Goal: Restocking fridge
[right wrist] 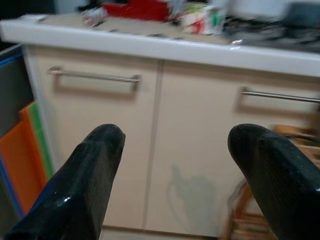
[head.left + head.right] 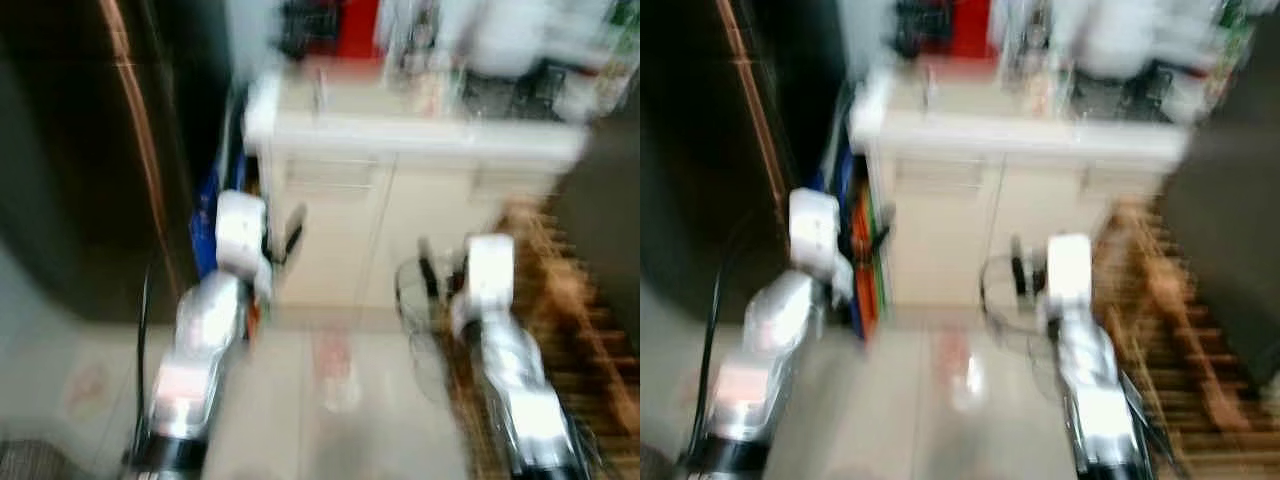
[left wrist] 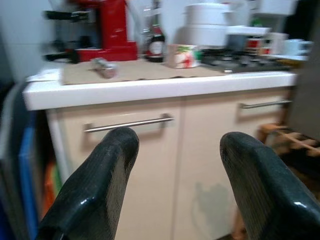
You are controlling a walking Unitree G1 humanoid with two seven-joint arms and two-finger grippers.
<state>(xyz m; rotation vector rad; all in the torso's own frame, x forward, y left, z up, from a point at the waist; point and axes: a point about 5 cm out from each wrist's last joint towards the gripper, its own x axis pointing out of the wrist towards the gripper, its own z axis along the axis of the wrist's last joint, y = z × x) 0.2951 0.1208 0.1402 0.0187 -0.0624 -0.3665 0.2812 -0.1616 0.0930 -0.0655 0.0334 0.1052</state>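
Observation:
A tall dark fridge [image 2: 80, 150] with a copper-coloured strip down its front stands at the left, door closed. The head views are blurred. My left gripper [image 3: 175, 145] is raised before a cream cabinet [image 3: 150, 165], open, with nothing between its fingers. My right gripper [image 1: 175, 137] is held up beside it, facing the same cabinet doors, also open and empty. On the white counter [image 2: 400, 130] above stand a red appliance [image 3: 112, 30], a white pot [image 3: 207, 20], a small carton [image 3: 181, 55] and bottles.
Blue, orange and green boards [image 1: 30, 145] lean in the gap between fridge and cabinet. A wooden slatted rack [image 2: 570, 300] stands at the right, and a cable loops in the air beside my right gripper. Glossy pale tiles [image 2: 330, 380] lie ahead.

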